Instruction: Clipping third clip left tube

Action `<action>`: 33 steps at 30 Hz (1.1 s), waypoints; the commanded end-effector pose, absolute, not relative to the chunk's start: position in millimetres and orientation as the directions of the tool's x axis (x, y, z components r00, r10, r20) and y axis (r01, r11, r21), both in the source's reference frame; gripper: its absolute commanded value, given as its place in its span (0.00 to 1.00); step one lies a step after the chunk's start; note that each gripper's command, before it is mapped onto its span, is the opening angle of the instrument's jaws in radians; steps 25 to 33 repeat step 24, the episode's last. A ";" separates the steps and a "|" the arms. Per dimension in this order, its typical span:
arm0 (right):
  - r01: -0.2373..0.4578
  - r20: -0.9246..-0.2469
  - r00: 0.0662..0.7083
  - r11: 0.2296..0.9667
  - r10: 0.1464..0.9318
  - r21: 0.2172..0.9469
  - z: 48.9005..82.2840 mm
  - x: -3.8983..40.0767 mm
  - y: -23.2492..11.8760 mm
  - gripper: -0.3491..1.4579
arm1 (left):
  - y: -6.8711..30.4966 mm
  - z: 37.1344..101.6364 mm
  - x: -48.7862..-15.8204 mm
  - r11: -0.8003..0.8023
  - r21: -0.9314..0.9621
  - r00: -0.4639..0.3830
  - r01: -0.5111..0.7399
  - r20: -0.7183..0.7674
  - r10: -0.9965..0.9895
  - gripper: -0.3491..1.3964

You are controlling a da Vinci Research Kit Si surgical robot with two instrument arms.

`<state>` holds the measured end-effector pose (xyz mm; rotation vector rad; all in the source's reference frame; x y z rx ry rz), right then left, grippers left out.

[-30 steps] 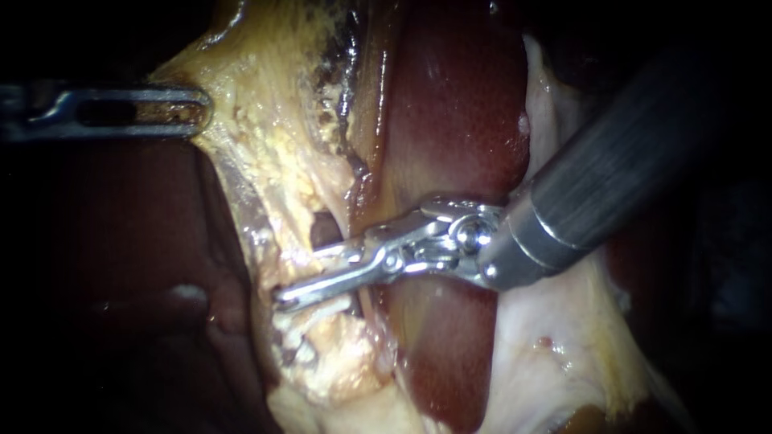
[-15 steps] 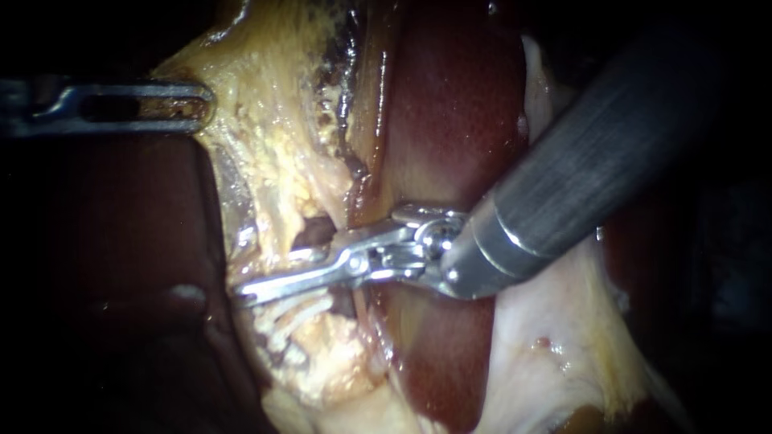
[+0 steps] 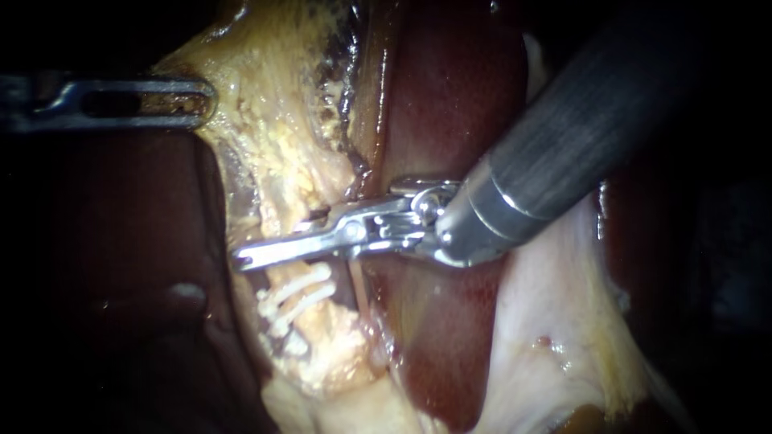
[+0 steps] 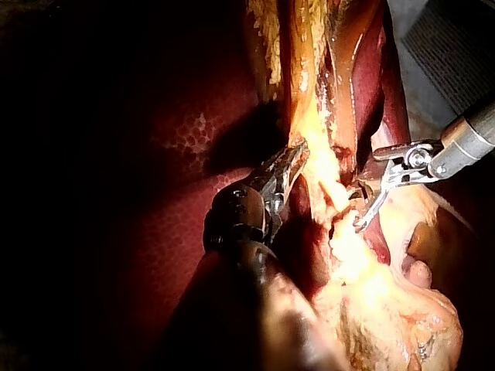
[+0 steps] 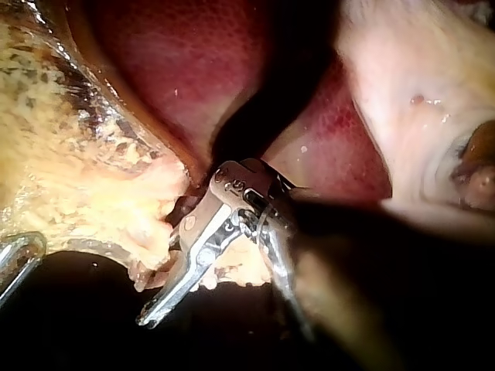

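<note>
Your right tool (image 3: 268, 239) stood apart astride the left tube (image 3: 281, 222), just beside two clips (image 3: 294, 295); your left tool (image 3: 195, 103) clamped tissue (image 3: 245, 120). Closing askew risked a partial bite or overlapping clips.

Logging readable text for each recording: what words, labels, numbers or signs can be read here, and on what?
No text can be read anywhere.
Right instrument: small marks near its joint in the right wrist view, too small to read.
Left instrument, holding the yellow tissue: no marks show.
Liver, clips: none.
</note>
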<state>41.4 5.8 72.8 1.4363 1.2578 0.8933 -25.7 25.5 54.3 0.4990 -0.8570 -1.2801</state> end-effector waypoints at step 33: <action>0.201 -0.008 0.174 -0.028 0.985 0.979 75.1 40.2 6.2 0.00 | 25.5 54.2 -25.7 0.245 0.746 0.051 0.619 0.273 -0.961 0.00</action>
